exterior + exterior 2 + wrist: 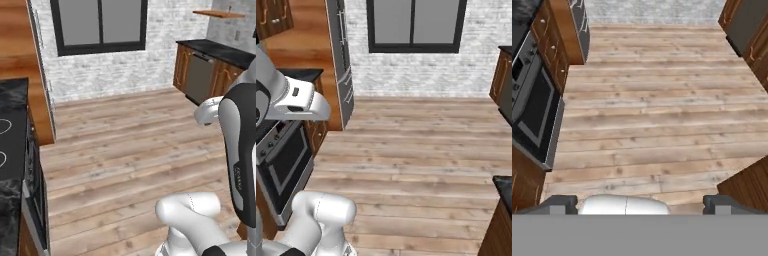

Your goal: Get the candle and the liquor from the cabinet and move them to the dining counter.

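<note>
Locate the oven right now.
The oven sits at the left edge of the right base view, beneath the black stovetop, beside the wood floor.

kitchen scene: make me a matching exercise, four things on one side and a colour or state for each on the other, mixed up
Things:
1. window
2. oven
3. floor
4. gripper

Colour or state:
a. pale wooden planks
b. open, holding nothing
c. black frame on a white brick wall
d. steel front with a dark glass door

Pairs: 1-c, 2-d, 3-a, 4-b
</note>
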You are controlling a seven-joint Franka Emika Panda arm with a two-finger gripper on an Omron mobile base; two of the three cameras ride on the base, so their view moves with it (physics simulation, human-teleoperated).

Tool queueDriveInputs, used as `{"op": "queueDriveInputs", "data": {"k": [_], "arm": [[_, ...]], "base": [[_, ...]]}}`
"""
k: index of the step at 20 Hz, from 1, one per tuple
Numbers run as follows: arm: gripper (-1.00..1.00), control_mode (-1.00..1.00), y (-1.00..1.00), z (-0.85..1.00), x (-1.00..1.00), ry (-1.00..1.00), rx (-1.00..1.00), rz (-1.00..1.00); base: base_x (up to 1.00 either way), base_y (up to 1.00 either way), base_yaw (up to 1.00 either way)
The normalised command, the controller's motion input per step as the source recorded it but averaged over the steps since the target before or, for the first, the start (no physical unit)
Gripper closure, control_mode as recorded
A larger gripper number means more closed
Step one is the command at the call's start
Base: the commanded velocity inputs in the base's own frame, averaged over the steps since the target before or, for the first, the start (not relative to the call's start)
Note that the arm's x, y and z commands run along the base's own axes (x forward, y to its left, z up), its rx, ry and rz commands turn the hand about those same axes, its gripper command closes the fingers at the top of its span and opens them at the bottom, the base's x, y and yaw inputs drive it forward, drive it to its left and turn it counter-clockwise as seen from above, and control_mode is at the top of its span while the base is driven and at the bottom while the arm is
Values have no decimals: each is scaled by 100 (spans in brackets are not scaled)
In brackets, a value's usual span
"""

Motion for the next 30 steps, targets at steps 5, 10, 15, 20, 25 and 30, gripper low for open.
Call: {"op": "queueDriveInputs", "data": {"k": [5,10,15,20,25,30], "arm": [[-100,100,0,0,0,0,0,0],[-100,100,0,0,0,0,0,0],[-100,100,0,0,0,0,0,0],[-100,100,0,0,0,0,0,0],[-100,100,0,0,0,0,0,0],[-100,100,0,0,0,0,0,0]], "base": [[100,4,-14],[100,6,-20],[100,4,-23],[100,2,-45],[92,15,-60],[87,30,-64]]}}
